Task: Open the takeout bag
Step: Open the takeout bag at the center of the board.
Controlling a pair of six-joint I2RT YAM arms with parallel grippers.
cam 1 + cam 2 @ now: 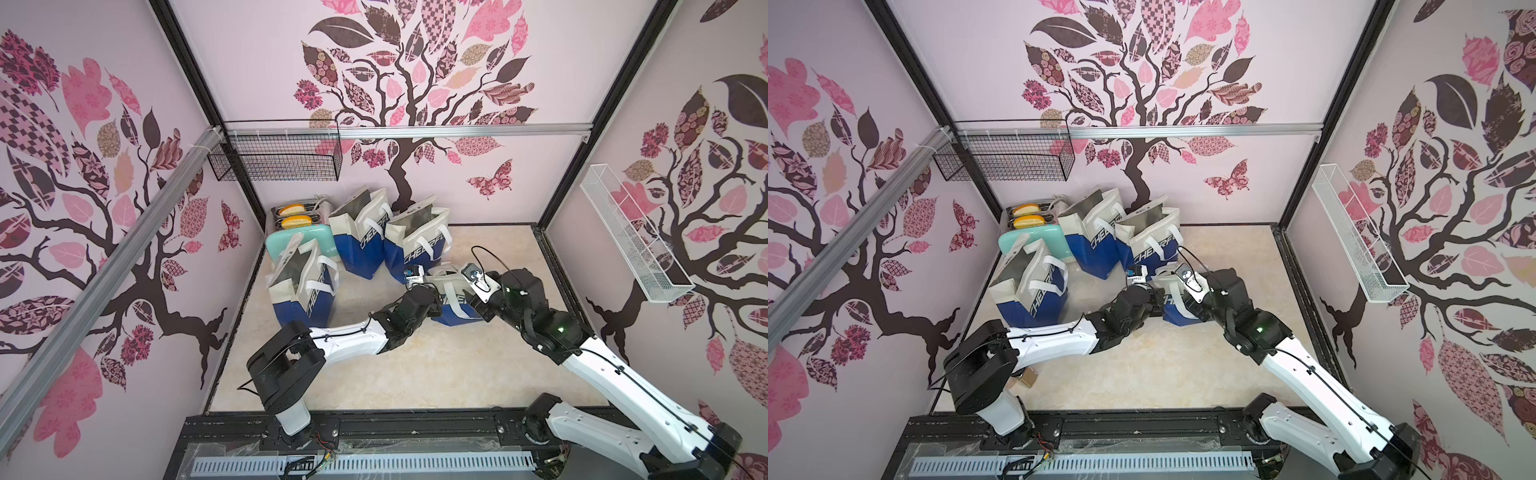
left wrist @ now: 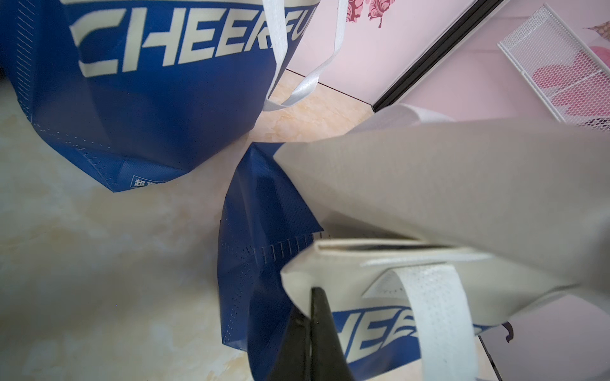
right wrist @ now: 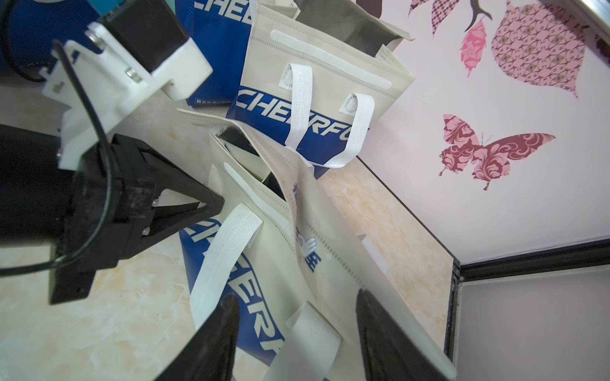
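The takeout bag [image 1: 454,315] stands on the counter [image 1: 415,374] between the two arms, just in front of three similar bags [image 1: 361,245] whose mouths gape wide. The left gripper [image 3: 213,203] is pinched tight on the cream rim at one end of the bag's mouth, which shows only a narrow dark slit. The right gripper [image 3: 297,297] has its jaws spread apart, with a white handle [image 3: 312,333] and the bag's wall between them, gripping nothing.

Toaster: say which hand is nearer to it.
Left. The left hand pinches the takeout bag on the side toward the toaster; the right hand, open, is farther off.
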